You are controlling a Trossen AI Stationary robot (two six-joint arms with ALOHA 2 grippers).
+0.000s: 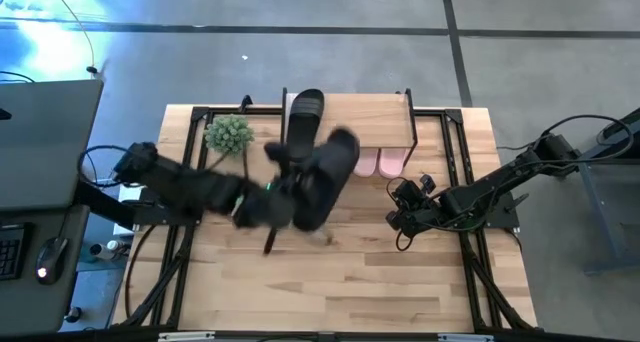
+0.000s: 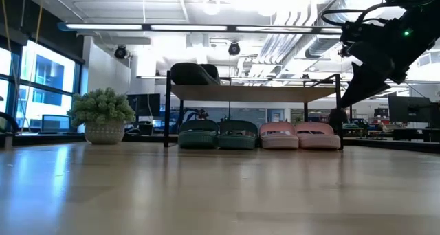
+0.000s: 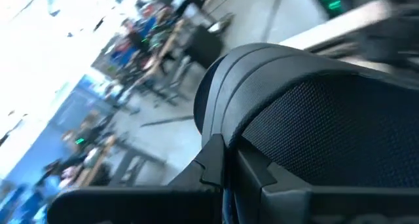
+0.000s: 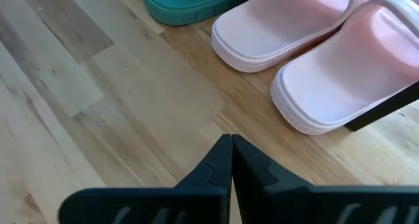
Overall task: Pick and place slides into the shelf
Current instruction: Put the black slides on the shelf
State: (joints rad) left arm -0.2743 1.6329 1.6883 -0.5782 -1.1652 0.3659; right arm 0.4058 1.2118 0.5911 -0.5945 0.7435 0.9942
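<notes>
Left gripper (image 1: 285, 197) lifting black slide (image 1: 328, 172), shelf (image 1: 350, 117)

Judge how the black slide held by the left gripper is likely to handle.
The black slide looks chunky yet probably light foam. The left gripper is shut on one edge, so it may swing. Its textured surface probably resists slipping.
</notes>
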